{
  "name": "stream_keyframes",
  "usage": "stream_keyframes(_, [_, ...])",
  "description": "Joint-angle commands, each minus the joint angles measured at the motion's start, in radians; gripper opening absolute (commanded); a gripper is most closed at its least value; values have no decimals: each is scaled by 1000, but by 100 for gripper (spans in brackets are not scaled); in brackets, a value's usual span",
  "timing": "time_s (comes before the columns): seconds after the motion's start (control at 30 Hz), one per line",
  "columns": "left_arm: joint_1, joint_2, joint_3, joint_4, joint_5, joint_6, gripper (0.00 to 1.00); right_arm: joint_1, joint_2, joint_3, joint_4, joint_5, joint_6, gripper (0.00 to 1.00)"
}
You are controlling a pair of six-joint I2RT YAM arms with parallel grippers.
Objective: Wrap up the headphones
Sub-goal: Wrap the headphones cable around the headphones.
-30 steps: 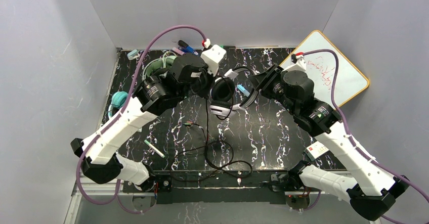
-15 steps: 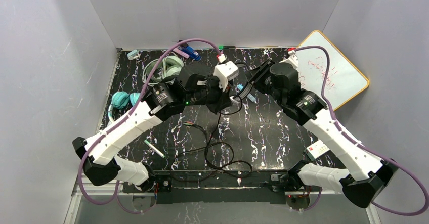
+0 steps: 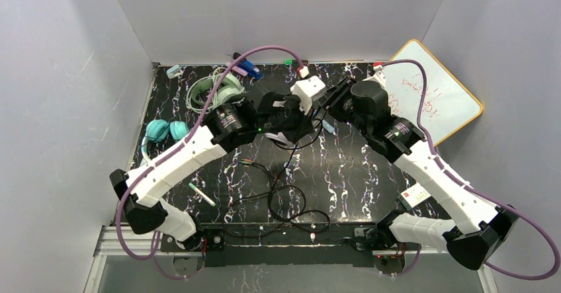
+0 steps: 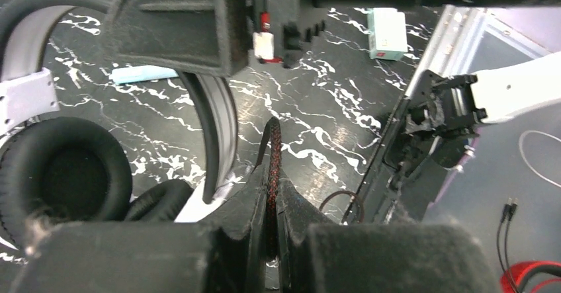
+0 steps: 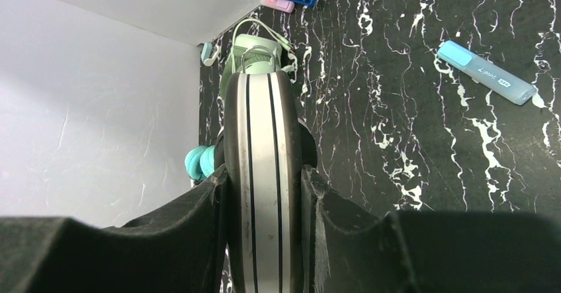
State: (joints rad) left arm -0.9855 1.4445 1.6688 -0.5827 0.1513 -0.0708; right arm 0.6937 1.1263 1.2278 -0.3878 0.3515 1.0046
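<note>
My right gripper [image 5: 262, 180] is shut on the silver-and-black headband of the black-and-white headphones [image 5: 261, 127], holding it edge-on above the table. My left gripper [image 4: 272, 180] is shut on that headset's thin braided cable [image 4: 272, 149], right beside the headband [image 4: 217, 124] and a black ear pad [image 4: 63, 174]. From above, the left gripper [image 3: 291, 120] covers most of the headset, and the right gripper [image 3: 329, 104] meets it. The slack cable [image 3: 291, 204] loops toward the near edge. Mint-green headphones [image 3: 218, 89] and teal headphones [image 3: 162, 131] lie at the back left.
A whiteboard [image 3: 430, 98] leans at the back right. A light blue highlighter [image 5: 486, 73] lies just past the grippers. A blue item [image 3: 250, 68] sits at the back edge, a green-capped marker [image 3: 202, 194] near front left, and a label card [image 3: 415, 196] at front right.
My left gripper has swung right, carrying the cable across the headset, which it now covers from above. My right arm drew slightly toward the back, still holding the headband.
</note>
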Motion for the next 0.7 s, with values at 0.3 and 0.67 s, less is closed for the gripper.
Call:
stream_keyframes(0.3, [100, -18, 105, -120, -256, 24, 3, -3, -147, -16, 52, -56, 65, 12])
stream_keyframes(0.67, [152, -66, 65, -170, -353, 66, 9, -3, -181, -24, -37, -124, 42, 10])
